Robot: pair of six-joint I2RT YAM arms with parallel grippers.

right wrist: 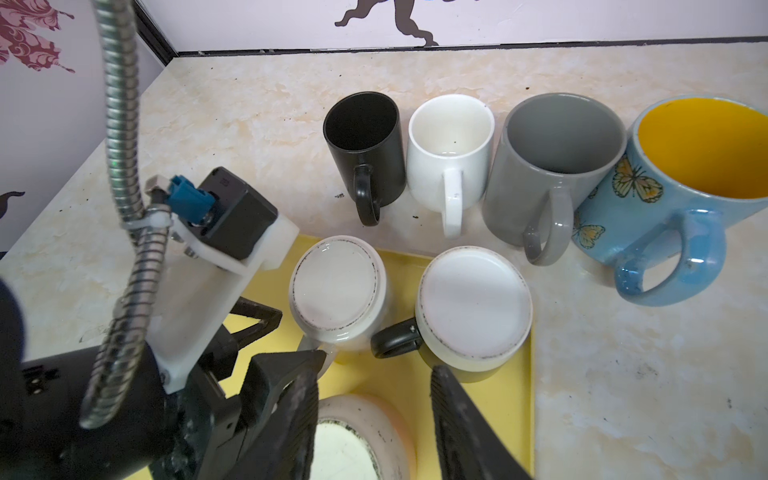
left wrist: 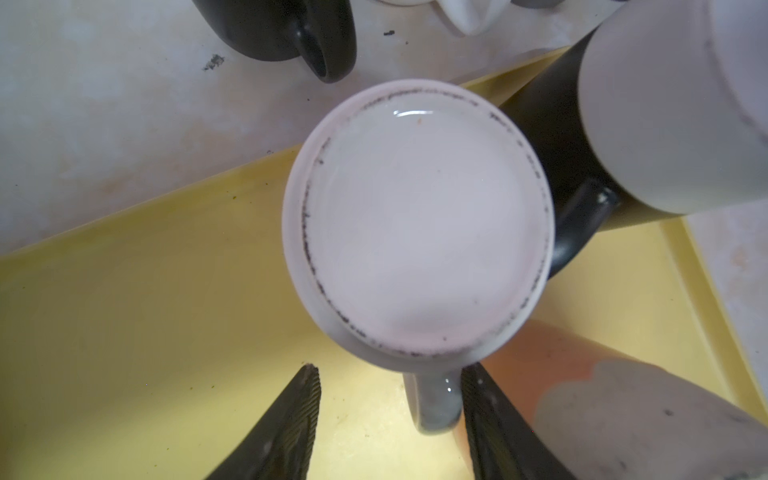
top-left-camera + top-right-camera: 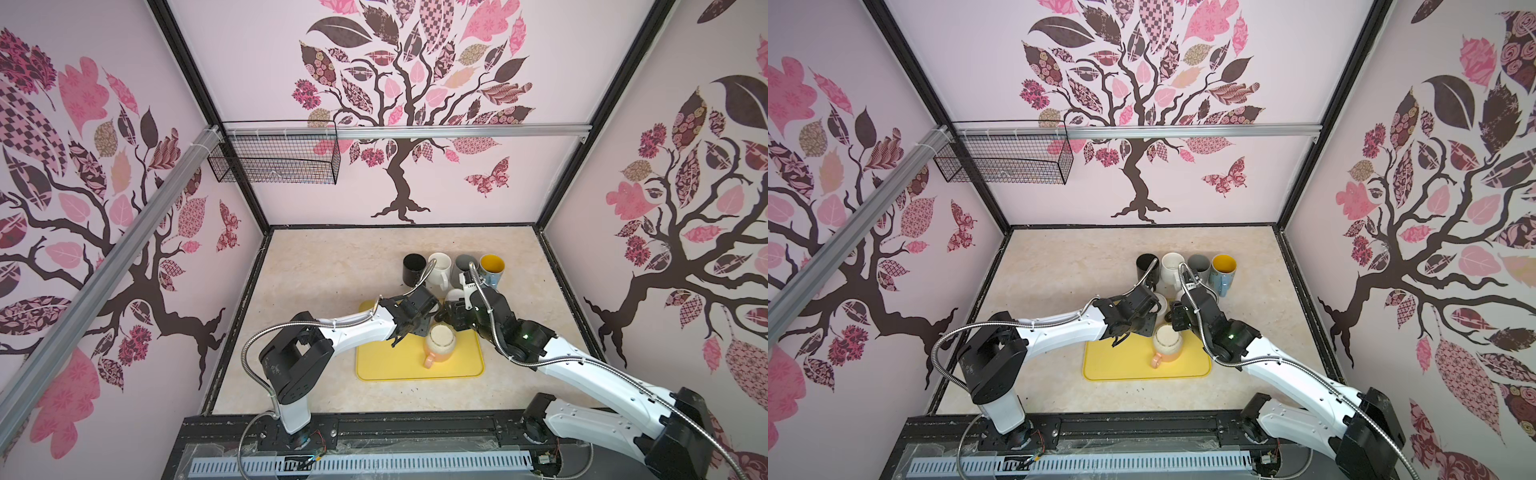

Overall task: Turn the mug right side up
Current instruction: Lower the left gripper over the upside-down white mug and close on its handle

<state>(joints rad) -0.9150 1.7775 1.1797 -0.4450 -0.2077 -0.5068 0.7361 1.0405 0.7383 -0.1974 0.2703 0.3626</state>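
A white mug (image 2: 417, 216) stands upside down on the yellow tray (image 2: 124, 332), its base toward the left wrist camera. My left gripper (image 2: 390, 368) is open with the mug's handle (image 2: 436, 403) between its fingers, close against one finger (image 2: 494, 419). In a top view only a sliver of this mug (image 3: 1160, 300) shows past the left gripper (image 3: 1131, 332). My right gripper (image 1: 374, 372) is open with nothing in it, just above an upside-down orange and cream mug (image 3: 439, 338).
A black mug with a white base (image 1: 473, 303) stands upside down on the tray beside the white one. Behind the tray stands a row of upright mugs: black (image 1: 363, 141), white (image 1: 451, 141), grey (image 1: 552, 166) and blue (image 1: 685, 195). A wire basket (image 3: 274, 162) hangs on the back wall.
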